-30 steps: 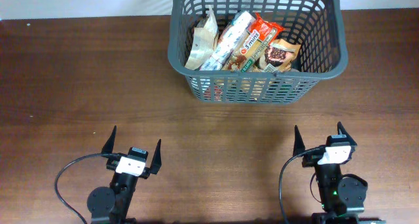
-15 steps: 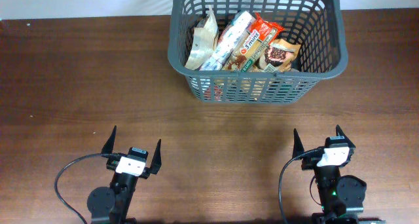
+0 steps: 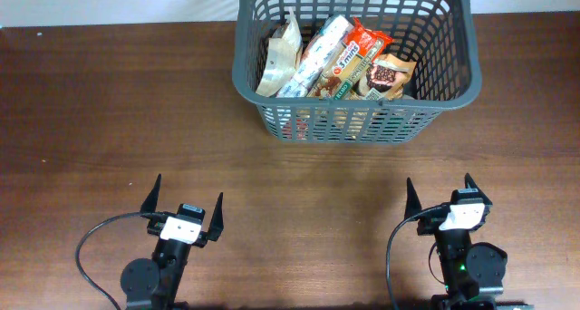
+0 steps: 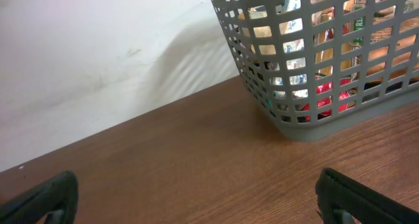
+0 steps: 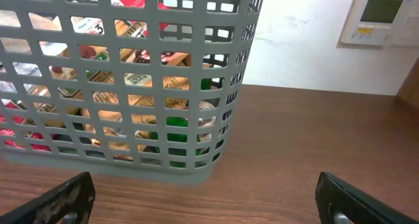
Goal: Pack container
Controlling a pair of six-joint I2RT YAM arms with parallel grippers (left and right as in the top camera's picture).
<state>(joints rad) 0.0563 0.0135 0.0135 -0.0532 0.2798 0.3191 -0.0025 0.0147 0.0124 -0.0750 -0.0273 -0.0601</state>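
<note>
Overhead, container (image 3: pixel 353 124) at far edge of table (image 3: pixel 136 101)

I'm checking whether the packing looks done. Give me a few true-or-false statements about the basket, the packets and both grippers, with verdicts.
The container stands on the table and holds several packets. True.
The left gripper holds a packet. False: it is open and holds nothing.
The right gripper is open. True.
A packet lies loose between the two arms. False: every packet in view is inside the container.
</note>
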